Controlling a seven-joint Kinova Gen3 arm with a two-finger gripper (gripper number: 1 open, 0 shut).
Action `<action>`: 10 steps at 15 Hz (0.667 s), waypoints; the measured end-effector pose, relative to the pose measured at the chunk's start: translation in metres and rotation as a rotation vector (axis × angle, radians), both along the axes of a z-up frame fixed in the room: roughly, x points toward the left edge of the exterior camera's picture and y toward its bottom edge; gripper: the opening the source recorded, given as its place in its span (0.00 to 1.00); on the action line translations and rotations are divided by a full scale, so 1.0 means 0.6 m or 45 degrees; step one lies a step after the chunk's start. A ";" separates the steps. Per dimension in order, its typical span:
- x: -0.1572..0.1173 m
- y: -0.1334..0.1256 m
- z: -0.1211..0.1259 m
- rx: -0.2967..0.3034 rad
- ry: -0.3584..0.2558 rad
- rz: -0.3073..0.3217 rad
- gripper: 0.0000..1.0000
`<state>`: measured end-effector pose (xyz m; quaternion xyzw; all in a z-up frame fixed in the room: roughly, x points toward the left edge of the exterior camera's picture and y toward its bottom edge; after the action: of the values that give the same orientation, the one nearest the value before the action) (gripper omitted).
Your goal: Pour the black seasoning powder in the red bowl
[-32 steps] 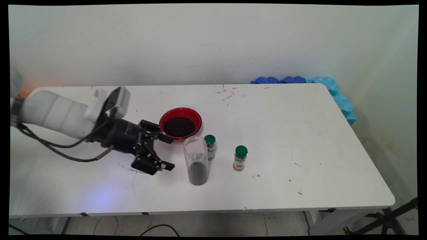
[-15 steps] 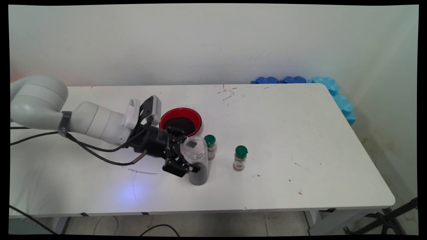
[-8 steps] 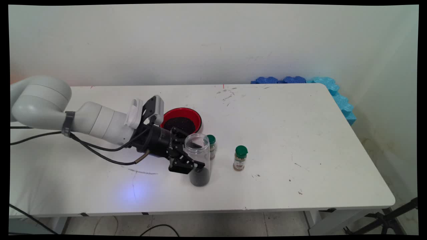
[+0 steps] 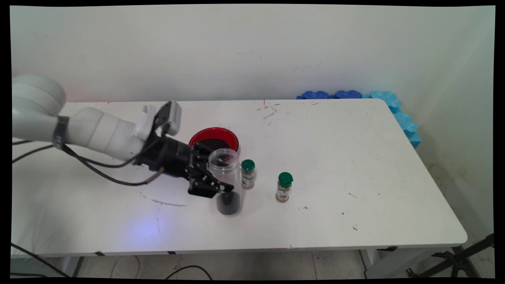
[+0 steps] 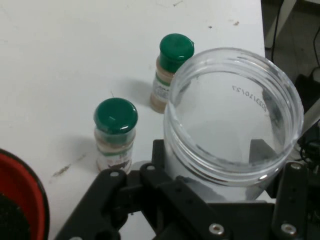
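My gripper [image 4: 223,174] is shut on a clear plastic jar [image 4: 225,169] with a dark powder at its bottom, holding it by the middle of its wall. The jar stands upright, just off or barely on the table. In the hand view the jar's open mouth [image 5: 234,117] fills the right side, with the gripper [image 5: 227,197] clamped around it below. Right behind the jar sits a red bowl [image 4: 196,138] of dark grains. Two small green-capped spice bottles [image 4: 247,174] [image 4: 284,187] stand to the jar's right; the hand view shows both bottles [image 5: 116,132] [image 5: 170,70].
The red bowl's rim [image 5: 30,192] shows at the hand view's lower left. Blue foam pieces [image 4: 394,108] lie at the table's far right corner. The table's near edge [image 4: 236,249] runs along the front. Black cables hang from the arm at left.
The gripper moved right from open air to the jar, shut on it, and has now shifted it a little left and up, away from the nearer spice bottle.
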<state>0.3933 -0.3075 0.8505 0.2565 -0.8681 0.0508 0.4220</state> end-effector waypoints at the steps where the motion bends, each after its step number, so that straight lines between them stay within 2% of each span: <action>1: 0.006 0.001 0.010 0.003 0.002 0.003 0.00; 10: 0.070 0.010 0.126 0.036 0.018 0.020 0.00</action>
<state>0.4352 -0.3018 0.9261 0.2697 -0.8637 0.0399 0.4240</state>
